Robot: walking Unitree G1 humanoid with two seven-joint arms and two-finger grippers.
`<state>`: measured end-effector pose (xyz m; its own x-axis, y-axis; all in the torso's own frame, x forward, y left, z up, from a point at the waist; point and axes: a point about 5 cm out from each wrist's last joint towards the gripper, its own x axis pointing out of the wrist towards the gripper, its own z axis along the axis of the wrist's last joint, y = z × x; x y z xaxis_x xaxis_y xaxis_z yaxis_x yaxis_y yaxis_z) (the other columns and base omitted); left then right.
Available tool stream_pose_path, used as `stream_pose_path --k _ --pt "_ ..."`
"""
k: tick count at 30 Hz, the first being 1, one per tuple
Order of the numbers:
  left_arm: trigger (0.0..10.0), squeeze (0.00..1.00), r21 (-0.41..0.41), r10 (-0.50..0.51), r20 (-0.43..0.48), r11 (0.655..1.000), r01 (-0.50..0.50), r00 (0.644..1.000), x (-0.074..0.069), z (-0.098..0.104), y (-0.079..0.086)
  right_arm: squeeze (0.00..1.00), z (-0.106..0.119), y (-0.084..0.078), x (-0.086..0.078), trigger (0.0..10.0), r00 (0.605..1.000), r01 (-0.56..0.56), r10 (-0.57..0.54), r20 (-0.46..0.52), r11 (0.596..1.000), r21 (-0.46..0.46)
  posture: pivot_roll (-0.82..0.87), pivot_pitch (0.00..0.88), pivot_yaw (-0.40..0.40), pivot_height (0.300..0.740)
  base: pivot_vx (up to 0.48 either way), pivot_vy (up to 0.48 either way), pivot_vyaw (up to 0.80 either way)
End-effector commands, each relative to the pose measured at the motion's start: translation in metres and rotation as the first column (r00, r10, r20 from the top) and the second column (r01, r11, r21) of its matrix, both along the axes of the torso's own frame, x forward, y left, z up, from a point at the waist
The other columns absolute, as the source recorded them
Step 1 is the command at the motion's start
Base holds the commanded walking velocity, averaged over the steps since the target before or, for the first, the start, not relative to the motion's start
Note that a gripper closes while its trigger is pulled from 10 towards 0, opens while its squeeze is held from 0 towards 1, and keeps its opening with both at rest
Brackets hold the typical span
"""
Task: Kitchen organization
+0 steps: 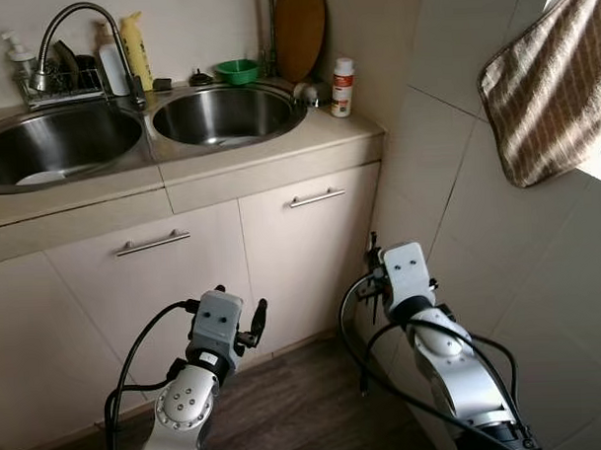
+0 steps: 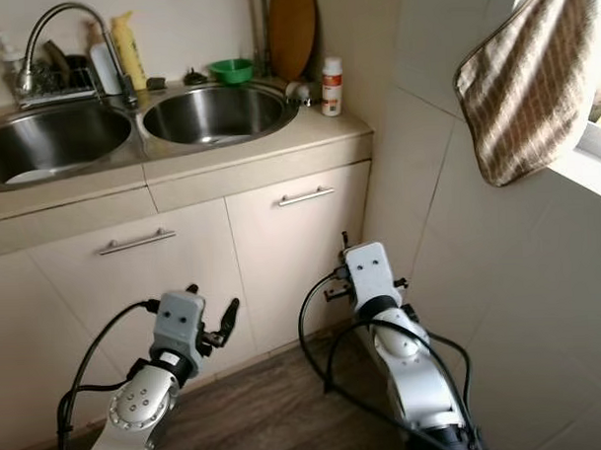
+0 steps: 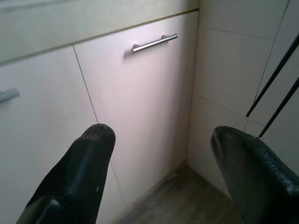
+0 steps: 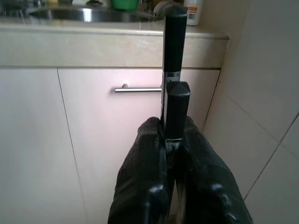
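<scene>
Right claw (image 4: 174,135) clamps black chopsticks (image 4: 174,42), long axes upright.

Two slim black chopsticks, squared in section with silver bands partway up, stand upright, pinched nearer their upper ends between closed fingers before the cream cabinet door (image 4: 140,140).

Soft daylight from the right, sharp head views; blurred near fingers
</scene>
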<state>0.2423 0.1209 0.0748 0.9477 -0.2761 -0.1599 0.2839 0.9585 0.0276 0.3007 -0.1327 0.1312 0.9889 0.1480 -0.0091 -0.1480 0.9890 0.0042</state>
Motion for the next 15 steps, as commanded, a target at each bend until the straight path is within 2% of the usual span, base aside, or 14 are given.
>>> stream_pose_path --k 1,2,3,4,7,8,10,12,15 --pt "10.0 0.00 -0.075 0.047 -0.021 0.996 -0.048 0.999 0.010 0.004 0.005 0.00 0.014 0.013 -0.005 10.0 0.999 -0.031 0.029 0.017 0.993 0.118 -0.03 0.000 -0.016 0.740 0.000 0.000 0.00" --pt "10.0 0.00 -0.036 0.035 -0.024 0.999 -0.036 0.999 0.009 0.001 0.006 0.00 0.017 0.017 -0.006 10.0 0.999 -0.045 0.043 0.024 0.995 0.092 -0.03 0.000 -0.020 0.740 0.000 0.000 0.00" --pt "10.0 0.00 0.049 -0.007 -0.010 0.999 0.008 1.000 0.001 0.000 0.007 0.00 0.019 0.020 -0.010 10.0 0.997 -0.063 0.063 0.043 0.998 0.020 -0.04 0.000 -0.013 0.740 0.000 0.000 0.00" --pt "10.0 0.00 0.043 -0.037 0.006 0.998 0.037 0.999 -0.003 0.004 0.006 0.00 0.024 0.019 -0.014 10.0 0.994 -0.081 0.081 0.070 0.997 0.009 -0.03 0.000 -0.005 0.740 0.000 0.000 0.00" --pt "10.0 0.00 0.049 -0.032 0.016 0.998 0.031 0.999 -0.010 0.010 0.009 0.00 0.029 0.006 -0.021 10.0 0.992 -0.096 0.097 0.082 0.995 -0.005 -0.02 0.009 -0.019 0.740 0.000 0.000 0.00" --pt "10.0 0.00 0.025 0.010 -0.005 1.000 -0.010 1.000 -0.010 0.010 0.014 0.00 0.018 -0.007 -0.022 10.0 0.998 -0.048 0.051 0.047 0.998 -0.048 -0.02 0.022 -0.002 0.740 0.000 0.000 0.00" --pt "10.0 0.00 0.041 0.032 0.000 0.999 -0.032 0.999 -0.009 0.012 0.017 0.00 0.008 -0.016 -0.022 10.0 1.000 0.004 -0.004 0.008 0.998 -0.070 -0.02 0.023 0.000 0.740 0.000 0.141 0.00" --pt "10.0 0.00 0.045 0.005 0.021 0.999 -0.006 1.000 -0.010 0.020 0.016 0.00 0.006 -0.020 -0.025 10.0 0.999 0.044 -0.044 -0.013 0.998 -0.054 0.00 0.036 0.002 0.740 0.000 0.364 0.00" --pt "10.0 0.00 0.074 -0.028 0.056 0.997 0.023 0.998 -0.011 0.029 0.019 0.00 0.005 -0.018 -0.030 10.0 0.998 0.053 -0.054 -0.020 0.998 -0.045 0.00 0.024 0.011 0.740 0.000 0.444 0.00"
